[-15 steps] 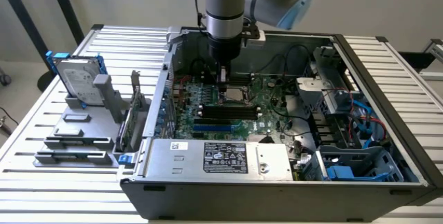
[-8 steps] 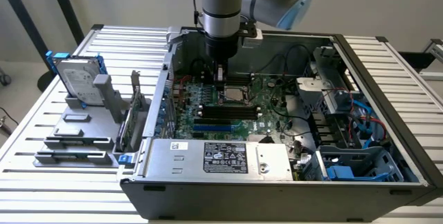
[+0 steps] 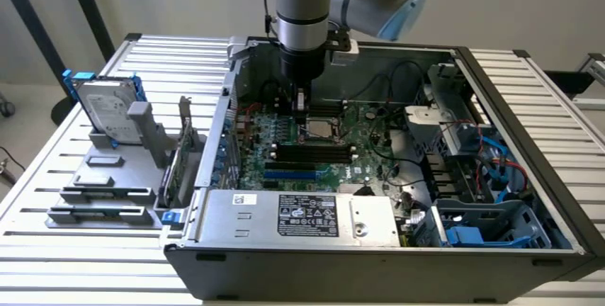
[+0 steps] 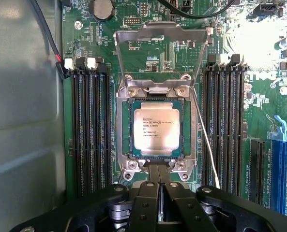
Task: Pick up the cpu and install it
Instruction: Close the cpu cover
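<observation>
The cpu point(image 4: 156, 128), a small square chip with a silver metal top and printed text, lies flat in the motherboard socket point(image 4: 125, 126). The socket's hinged metal load plate point(image 4: 160, 41) stands open beyond it. My gripper point(image 4: 158, 170) is shut, its two black fingers point(image 4: 148, 198) pressed together with nothing between them, tips just above the socket frame's edge beside the cpu. In the exterior view the gripper point(image 3: 300, 113) hangs straight down inside the open computer case, just left of the cpu point(image 3: 318, 132).
Black memory slots point(image 4: 90, 130) flank the socket on both sides. The case wall point(image 3: 225, 118) and cables point(image 3: 402, 90) hem in the arm. A power supply point(image 3: 297, 214) sits at the case front. A hard drive point(image 3: 106, 111) stands on a grey rack outside, at the exterior view's left.
</observation>
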